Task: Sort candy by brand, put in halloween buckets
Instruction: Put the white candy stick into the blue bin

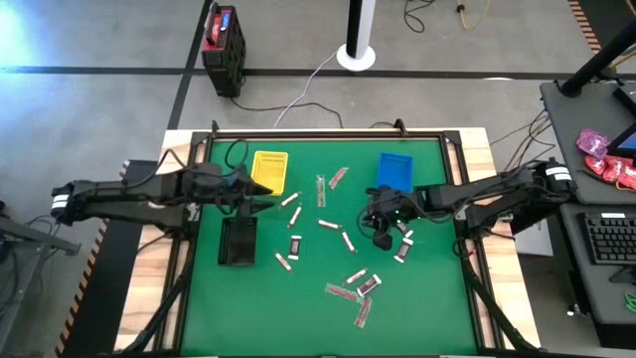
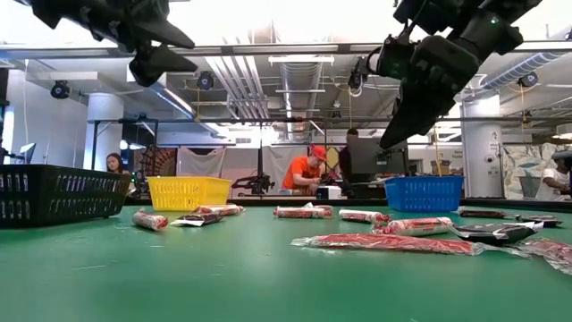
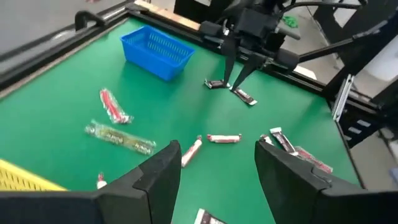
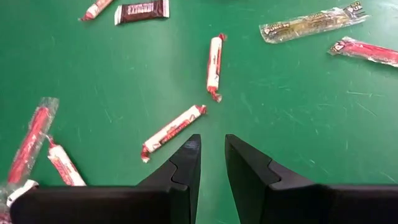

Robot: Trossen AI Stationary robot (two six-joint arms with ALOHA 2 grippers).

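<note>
While the left gripper (image 1: 266,196) hangs above the mat between the yellow bin (image 1: 269,171) and the black bin (image 1: 238,242), its fingers (image 3: 158,180) stand wide apart with nothing between them. The yellow bin sits toward the far edge of the green mat (image 1: 427,298), and the black bin lies nearer the front, just below the left arm in the high view. In the low view the black bin (image 2: 54,192) stands at the left edge, the yellow one (image 2: 188,192) further in, both resting on the mat.

Across the middle of the mat the candy (image 1: 295,245) lies scattered: a few pieces close beside the yellow bin, a loose line of whitish and dark bars in the centre, and a cluster of reddish wrappers (image 1: 356,288) toward the front.

Further right, the blue bin (image 1: 395,171) sits near the far edge. Just in front of it the right gripper (image 1: 382,231) is raised off the mat, pointing down, its fingers (image 4: 186,163) drawn close with only a narrow gap between them and holding nothing. A whitish bar with red ends (image 4: 172,132) lies on the mat just beside the fingertips, untouched, and two dark bars (image 1: 404,246) lie close to the gripper's right.
</note>
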